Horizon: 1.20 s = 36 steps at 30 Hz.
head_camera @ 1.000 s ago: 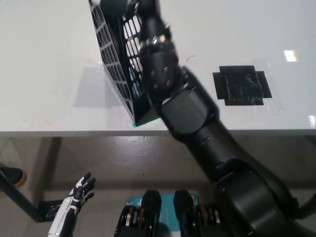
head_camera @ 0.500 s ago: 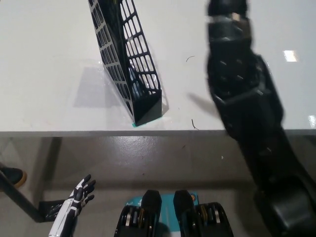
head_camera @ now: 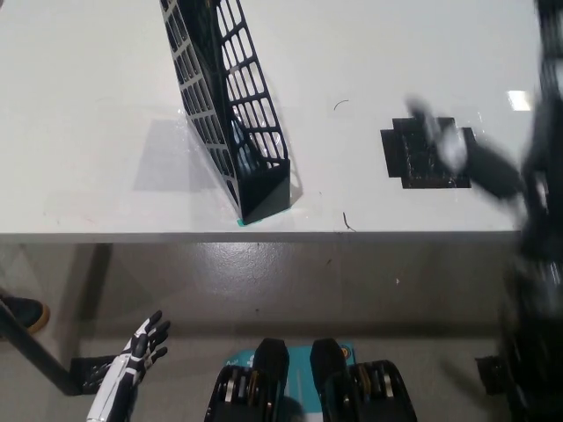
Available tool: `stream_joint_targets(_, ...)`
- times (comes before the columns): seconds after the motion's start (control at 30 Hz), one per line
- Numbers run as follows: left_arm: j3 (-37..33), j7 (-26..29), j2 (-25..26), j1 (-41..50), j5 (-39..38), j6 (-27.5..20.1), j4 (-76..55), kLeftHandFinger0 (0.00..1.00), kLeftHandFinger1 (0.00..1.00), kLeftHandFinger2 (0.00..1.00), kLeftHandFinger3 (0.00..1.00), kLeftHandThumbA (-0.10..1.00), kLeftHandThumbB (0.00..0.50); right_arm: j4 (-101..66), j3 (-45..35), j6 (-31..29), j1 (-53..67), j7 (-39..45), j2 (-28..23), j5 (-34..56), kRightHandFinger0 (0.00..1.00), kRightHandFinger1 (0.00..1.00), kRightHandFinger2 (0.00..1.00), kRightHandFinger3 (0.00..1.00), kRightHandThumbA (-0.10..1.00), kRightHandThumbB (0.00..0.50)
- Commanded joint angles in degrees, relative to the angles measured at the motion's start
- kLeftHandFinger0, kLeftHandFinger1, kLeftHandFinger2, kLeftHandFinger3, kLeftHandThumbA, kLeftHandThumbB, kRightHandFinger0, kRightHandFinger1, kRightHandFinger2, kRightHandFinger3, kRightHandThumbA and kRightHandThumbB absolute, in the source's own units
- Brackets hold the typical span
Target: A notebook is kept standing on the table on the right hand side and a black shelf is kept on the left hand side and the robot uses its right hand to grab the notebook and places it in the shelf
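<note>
The black mesh shelf (head_camera: 230, 114) stands tilted on the white table (head_camera: 88, 105), its near end at the front edge. I cannot make out the notebook; the shelf's inside is dark behind the mesh. My black right hand (head_camera: 462, 154) is a blurred streak over the table's right part, above a black tape patch (head_camera: 413, 163), well clear of the shelf. The blur hides how it is held. My white left hand (head_camera: 134, 356) hangs open below the table's edge at the lower left, holding nothing.
The table's front edge (head_camera: 176, 237) runs across the middle of the picture, with grey floor below. A dark table leg (head_camera: 35, 356) and a shoe (head_camera: 19, 312) show at the lower left.
My right arm has swung from over the shelf far to the right, uncovering the shelf and the tape patch. The left hand has not moved.
</note>
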Motion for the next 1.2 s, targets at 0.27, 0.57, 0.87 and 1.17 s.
stream_joint_targets(0.27, 0.58, 0.15, 0.59, -0.67, 0.02, -2.04, -1.37, 1.00, 1.00, 1.00, 1.00, 1.00, 0.098, 12.69, 1.15, -10.37, 14.27, 6.94, -0.18, 6.49, 1.00, 1.00, 1.00, 1.00, 1.00, 0.401)
stream_joint_targets(0.57, 0.71, 0.00, 0.71, -0.82, -0.10, -2.21, -1.30, 1.00, 1.00, 1.00, 1.00, 1.00, 0.088, 29.16, -0.49, -13.26, 13.06, 10.02, 0.91, 11.49, 1.00, 1.00, 1.00, 1.00, 1.00, 0.442)
stream_joint_targets(0.87, 1.57, -0.09, 0.20, -1.78, -1.85, -3.63, 0.01, 1.00, 1.00, 1.00, 1.00, 1.00, 0.090, 38.17, -1.27, -14.37, 12.30, 15.43, 1.97, 16.64, 1.00, 1.00, 1.00, 1.00, 1.00, 0.407)
stream_joint_targets(1.17, 1.99, 0.23, -0.25, -1.97, -1.62, -2.45, -0.39, 1.00, 1.00, 1.00, 1.00, 1.00, 0.108, 39.23, -2.33, -14.10, 12.30, 16.24, 2.31, 16.08, 1.00, 1.00, 1.00, 1.00, 1.00, 0.425)
